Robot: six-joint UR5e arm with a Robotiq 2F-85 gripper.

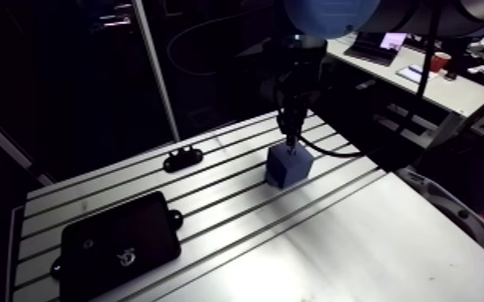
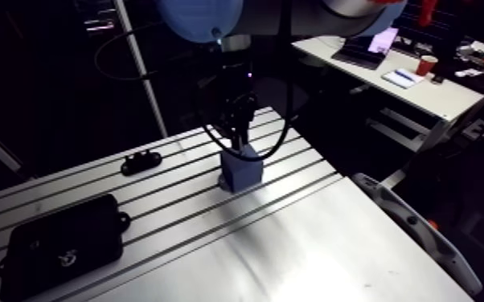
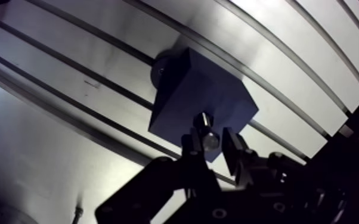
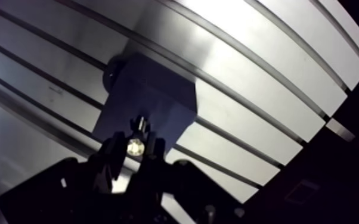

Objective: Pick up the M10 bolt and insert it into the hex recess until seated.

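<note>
My gripper (image 3: 212, 143) is clamped on the M10 bolt (image 3: 206, 128): the shank sits between the two fingers (image 3: 237, 156) and the head points down at the blue block (image 3: 200, 95). In the wrist view the bolt head is at the block's top face, near the edge closest to the gripper. I can't tell whether it is touching or already inside the hex recess, because the recess itself is hidden behind the bolt and fingers. The block stands on the slotted table (image 1: 350, 241), straddling one of the slots, directly under the gripper. The only container-like item is a flat black tray (image 1: 116, 241) with mounting ears at the table's near corner, well apart from the block. It has a small pale mark (image 1: 125, 257) on it, too small to identify. A small black bracket (image 1: 182, 158) lies between the tray and the block, nearer the far edge. Count: one bolt, one blue block, one tray, one bracket.
</note>
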